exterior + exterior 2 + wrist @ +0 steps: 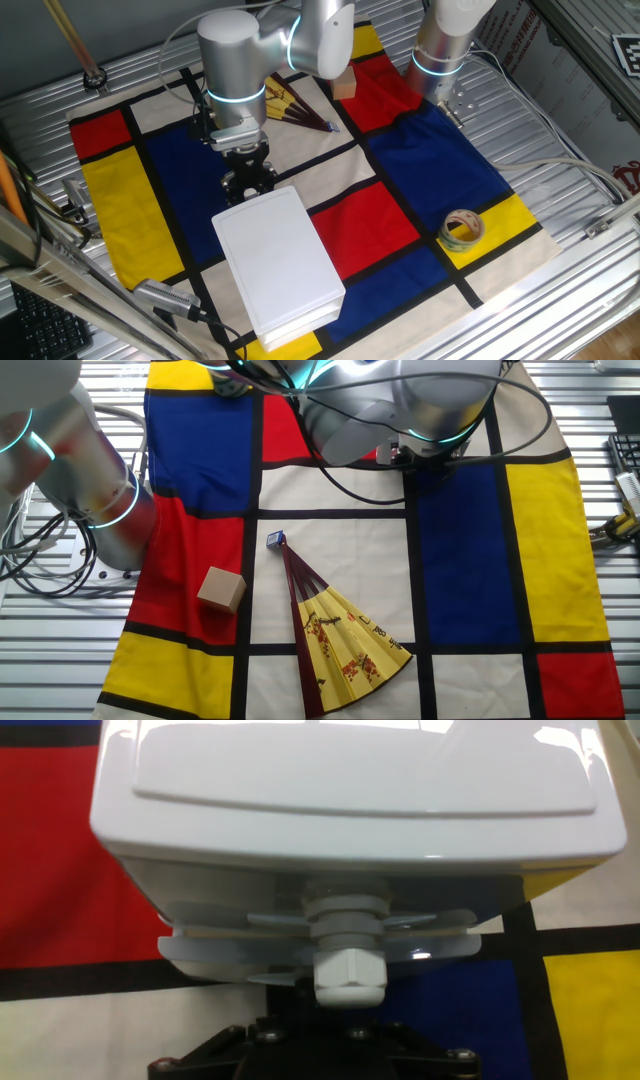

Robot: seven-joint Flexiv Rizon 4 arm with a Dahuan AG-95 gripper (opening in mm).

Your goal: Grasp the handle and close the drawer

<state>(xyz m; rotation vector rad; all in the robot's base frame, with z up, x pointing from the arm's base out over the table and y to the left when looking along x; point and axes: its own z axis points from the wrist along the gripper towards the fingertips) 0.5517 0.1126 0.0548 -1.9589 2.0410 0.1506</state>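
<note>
Brightness: even and bright in both fixed views.
Glare: white highlights on the flat white plastic box [350, 790] lid in the hand view, perhaps from overhead lamps.
Shadows: soft, under the box's front overhang.
Focus: hand view slightly soft; the small white plastic knob [349, 978] is mildly blurred.
Reflections: sheen on the ribbed metal table [560, 300].

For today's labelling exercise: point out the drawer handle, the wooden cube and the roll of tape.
handle [349, 976], hand view, on the knob's white tip.
wooden cube [221, 589], the other fixed view, on its top face.
roll of tape [461, 230], one fixed view, on its ring.
</note>
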